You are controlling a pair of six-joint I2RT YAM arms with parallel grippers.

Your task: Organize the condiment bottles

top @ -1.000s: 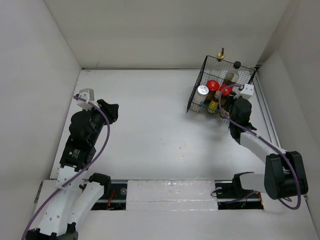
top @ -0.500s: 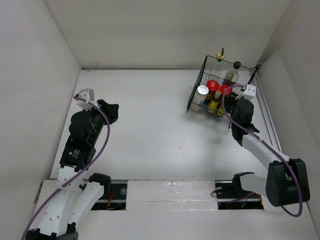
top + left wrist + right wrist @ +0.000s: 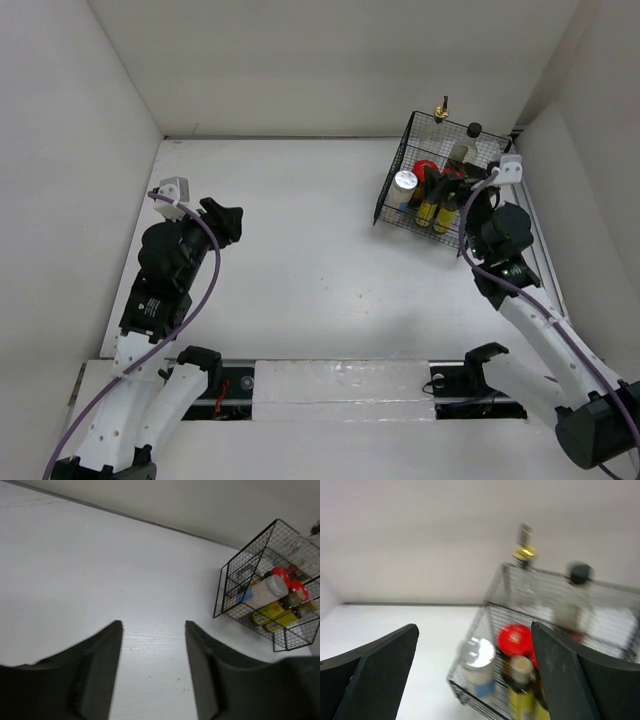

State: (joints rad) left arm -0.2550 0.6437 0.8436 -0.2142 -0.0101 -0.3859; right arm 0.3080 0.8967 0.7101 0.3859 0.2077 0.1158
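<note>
The condiment bottles all stand in the black wire rack [image 3: 392, 190] at the back right. Among them are a silver-lidded white jar [image 3: 405, 181], a red-lidded jar [image 3: 425, 167], two yellow-labelled bottles [image 3: 428, 212], a black-capped bottle [image 3: 474, 129] and a gold-capped bottle [image 3: 441, 108]. My right gripper [image 3: 452, 184] hovers over the rack's near right side, open wide and holding nothing. Its wrist view is blurred and shows the white jar [image 3: 479, 660], a red lid [image 3: 515, 639] and a yellow bottle [image 3: 520, 685] below its jaws. My left gripper [image 3: 226, 216] is open over bare table at the left, far from the rack [image 3: 250, 585].
White walls close in the table at the back, left and right. The rack sits close to the back right corner. The arm bases and a white strip lie along the near edge.
My right gripper opened wide and rose higher over the rack, its arm swinging to the right. My left gripper opened wider while staying in place.
</note>
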